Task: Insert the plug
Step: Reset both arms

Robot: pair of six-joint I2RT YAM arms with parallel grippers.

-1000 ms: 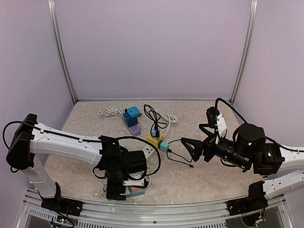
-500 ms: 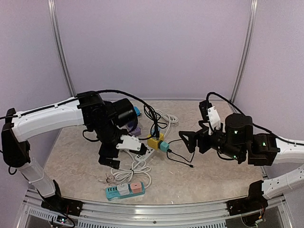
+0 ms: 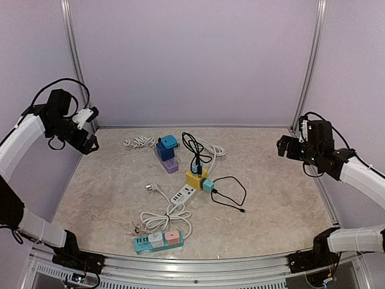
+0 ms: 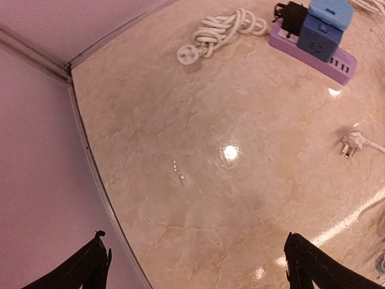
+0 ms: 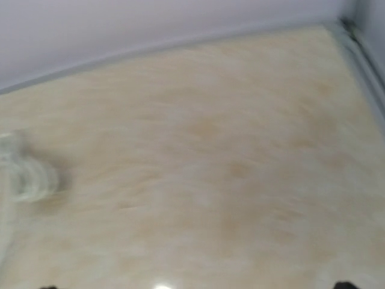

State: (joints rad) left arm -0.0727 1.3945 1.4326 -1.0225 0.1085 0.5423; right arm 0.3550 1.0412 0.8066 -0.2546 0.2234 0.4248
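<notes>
A loose white plug (image 3: 150, 188) lies on the table, its white cable looped toward the front (image 3: 171, 214); it also shows in the left wrist view (image 4: 355, 143). A white power strip (image 3: 183, 194) lies right of it, against a yellow cube socket (image 3: 195, 178). My left gripper (image 3: 89, 143) is open and empty at the far left by the wall, its dark fingertips (image 4: 90, 271) wide apart over bare table. My right gripper (image 3: 283, 146) is open and empty at the far right, raised; its view is blurred and shows mostly bare table, with a white cable at the left edge.
A purple strip (image 3: 169, 162) with a blue cube (image 3: 166, 146) sits at the back, beside a coiled white cable (image 3: 139, 142). A teal adapter (image 3: 208, 185) with a black cable (image 3: 231, 194) lies mid-table. A teal power strip (image 3: 157, 241) lies at the front edge.
Both arms have pulled away from the middle: the left swung from the front centre up to the back left wall, the right drew back to the right wall. The teal strip is uncovered.
</notes>
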